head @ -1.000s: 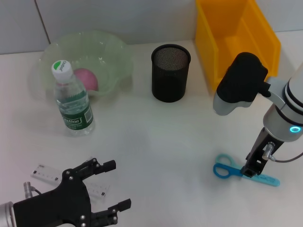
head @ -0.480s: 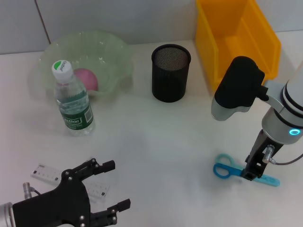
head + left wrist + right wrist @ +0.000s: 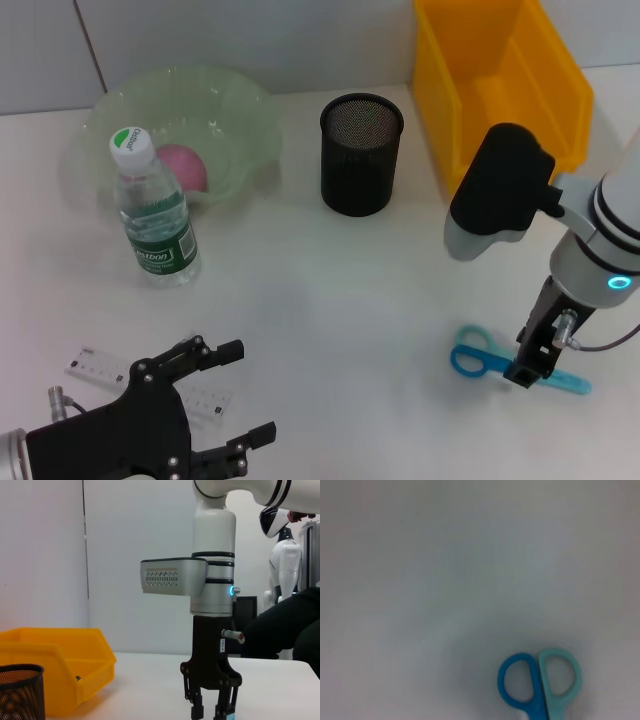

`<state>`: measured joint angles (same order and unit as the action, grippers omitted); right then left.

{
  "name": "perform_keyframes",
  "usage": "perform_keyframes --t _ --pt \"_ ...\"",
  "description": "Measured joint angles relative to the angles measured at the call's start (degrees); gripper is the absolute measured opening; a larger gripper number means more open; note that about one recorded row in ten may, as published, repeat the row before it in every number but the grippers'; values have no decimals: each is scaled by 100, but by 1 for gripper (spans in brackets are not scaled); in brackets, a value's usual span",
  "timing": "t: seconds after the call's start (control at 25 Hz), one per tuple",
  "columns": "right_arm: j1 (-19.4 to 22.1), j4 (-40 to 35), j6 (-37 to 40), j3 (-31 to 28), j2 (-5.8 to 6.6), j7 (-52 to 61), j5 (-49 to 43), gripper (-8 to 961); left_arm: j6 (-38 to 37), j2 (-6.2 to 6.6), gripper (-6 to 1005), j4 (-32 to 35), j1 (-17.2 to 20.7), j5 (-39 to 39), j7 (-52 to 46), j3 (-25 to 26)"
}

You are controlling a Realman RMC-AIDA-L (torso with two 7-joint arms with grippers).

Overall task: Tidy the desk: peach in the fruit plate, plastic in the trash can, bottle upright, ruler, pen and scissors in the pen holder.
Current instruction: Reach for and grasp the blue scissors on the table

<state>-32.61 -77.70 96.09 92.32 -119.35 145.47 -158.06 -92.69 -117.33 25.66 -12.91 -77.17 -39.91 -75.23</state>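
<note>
Blue scissors (image 3: 478,360) lie flat on the white desk at the right, and their two handle loops (image 3: 540,682) show at the bottom of the right wrist view. My right gripper (image 3: 527,368) stands upright over the blades, open, one finger on each side; the left wrist view shows that right gripper (image 3: 212,712) low at the desk. My left gripper (image 3: 240,392) hangs open at the front left above a white ruler (image 3: 98,368). The pink peach (image 3: 181,166) sits in the green fruit plate (image 3: 240,110). A capped bottle (image 3: 152,212) stands upright beside it. The black mesh pen holder (image 3: 361,153) stands at the middle back. Pen and plastic are out of view.
A yellow bin (image 3: 500,70) stands at the back right, just behind the right arm, and shows as the yellow bin (image 3: 55,680) in the left wrist view, next to the pen holder (image 3: 17,692). Bare desk lies between the two grippers.
My right arm has shifted slightly left and lower over the scissors. The scissors, the left gripper and everything else stay where they were.
</note>
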Motion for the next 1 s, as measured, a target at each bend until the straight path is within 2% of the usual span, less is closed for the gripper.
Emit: perform_keyframes --t 0.24,1.0 --pt "9 5 -23 133 0 -1 -23 447 -4 0 814 5 0 0 -4 0" --pt "-30 173 -221 226 9 -20 -50 436 -39 0 813 17 -17 0 -70 0"
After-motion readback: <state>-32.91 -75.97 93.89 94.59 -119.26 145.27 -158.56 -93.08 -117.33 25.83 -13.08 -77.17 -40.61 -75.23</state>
